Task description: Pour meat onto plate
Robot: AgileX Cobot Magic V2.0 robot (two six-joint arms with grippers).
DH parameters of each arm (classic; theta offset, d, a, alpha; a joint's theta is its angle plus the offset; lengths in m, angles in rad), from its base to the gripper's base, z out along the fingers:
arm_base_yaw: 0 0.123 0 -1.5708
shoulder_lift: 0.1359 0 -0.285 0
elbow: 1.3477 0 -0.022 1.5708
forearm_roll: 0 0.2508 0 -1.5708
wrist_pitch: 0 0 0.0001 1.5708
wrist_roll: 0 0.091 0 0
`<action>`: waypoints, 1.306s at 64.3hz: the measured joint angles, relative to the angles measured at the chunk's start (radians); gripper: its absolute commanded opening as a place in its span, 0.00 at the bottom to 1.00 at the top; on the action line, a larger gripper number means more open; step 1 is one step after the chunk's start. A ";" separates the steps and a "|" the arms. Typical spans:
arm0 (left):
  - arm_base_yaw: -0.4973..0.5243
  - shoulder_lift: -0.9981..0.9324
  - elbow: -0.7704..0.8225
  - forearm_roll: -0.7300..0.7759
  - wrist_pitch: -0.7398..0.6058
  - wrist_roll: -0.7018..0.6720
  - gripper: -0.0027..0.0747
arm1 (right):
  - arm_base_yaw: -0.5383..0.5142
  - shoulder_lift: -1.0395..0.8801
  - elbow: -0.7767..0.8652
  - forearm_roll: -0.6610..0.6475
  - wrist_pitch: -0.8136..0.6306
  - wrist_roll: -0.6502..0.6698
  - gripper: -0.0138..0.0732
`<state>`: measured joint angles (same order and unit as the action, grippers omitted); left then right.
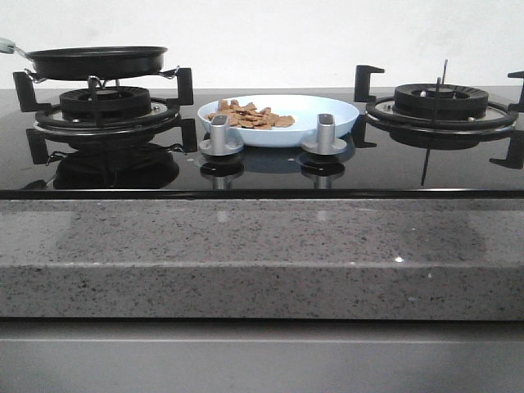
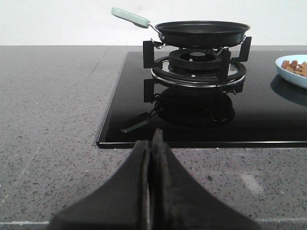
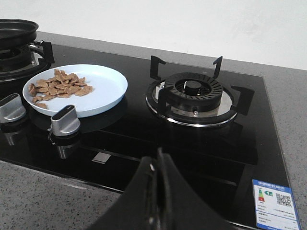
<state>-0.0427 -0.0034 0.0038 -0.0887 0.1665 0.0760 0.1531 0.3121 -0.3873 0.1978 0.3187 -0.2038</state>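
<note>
The pale blue plate (image 1: 315, 115) sits on the black glass hob between the two burners, behind the two knobs. A heap of orange-brown meat chunks (image 1: 248, 116) lies on its left half. The plate (image 3: 103, 86) and meat (image 3: 60, 86) also show in the right wrist view; a plate edge (image 2: 288, 75) with meat (image 2: 295, 67) shows in the left wrist view. My left gripper (image 2: 152, 143) is shut and empty above the grey counter, in front of the hob's left corner. My right gripper (image 3: 158, 165) is shut and empty in front of the hob. Neither gripper shows in the front view.
A black frying pan (image 1: 97, 61) with a pale green handle (image 2: 129, 17) rests on the left burner (image 1: 105, 105). The right burner (image 1: 440, 102) has bare black pan supports. Two silver knobs (image 1: 220, 137) (image 1: 324, 136) stand in front of the plate. A grey speckled counter edge (image 1: 262, 254) runs along the front.
</note>
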 measured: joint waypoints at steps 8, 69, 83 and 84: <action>0.000 0.000 0.000 -0.001 0.000 0.000 0.01 | 0.000 0.000 0.000 0.000 0.000 0.000 0.09; 0.000 0.000 0.000 -0.002 0.000 0.000 0.01 | -0.148 -0.244 0.348 -0.064 -0.186 0.153 0.09; 0.000 0.000 0.000 -0.002 0.000 0.000 0.01 | -0.148 -0.320 0.413 -0.066 -0.174 0.160 0.09; 0.000 0.000 0.000 -0.002 0.000 0.000 0.01 | -0.148 -0.322 0.413 -0.067 -0.174 0.160 0.09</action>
<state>-0.0427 -0.0034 0.0038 -0.0908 0.1665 0.0760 0.0049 -0.0094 0.0261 0.1307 0.1445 -0.0440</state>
